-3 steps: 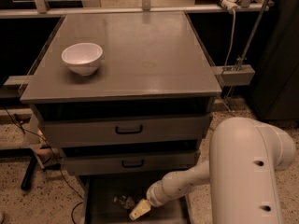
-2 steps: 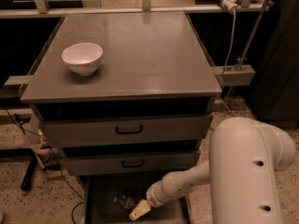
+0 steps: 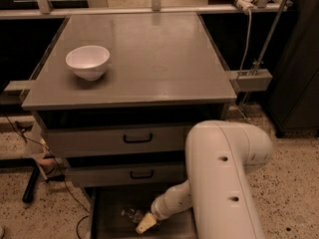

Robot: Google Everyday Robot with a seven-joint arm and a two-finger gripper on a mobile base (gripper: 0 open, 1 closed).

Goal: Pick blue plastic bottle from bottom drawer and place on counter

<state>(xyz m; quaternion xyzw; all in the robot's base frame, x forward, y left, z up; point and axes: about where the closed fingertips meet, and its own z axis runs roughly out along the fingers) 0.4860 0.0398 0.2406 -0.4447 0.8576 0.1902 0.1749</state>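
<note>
We see a dim, warm-toned scene lit mostly from above. The grey surface point(image 3: 149, 59) catches the most light, with a soft sheen across its middle and toward its far edge. The white bowl point(image 3: 87, 61), near the left edge, is the brightest thing and lays a soft shadow just in front of itself. Under the front edge the recess falls into deep shadow. The bottom drawer point(image 3: 107, 218) is dark inside. There the gripper point(image 3: 144, 225) shows as a pale tip against the gloom, and the blue plastic bottle point(image 3: 132, 214) beside it gives only faint glints. Beyond the far edge we see a pale metal rail and lit floor.
</note>
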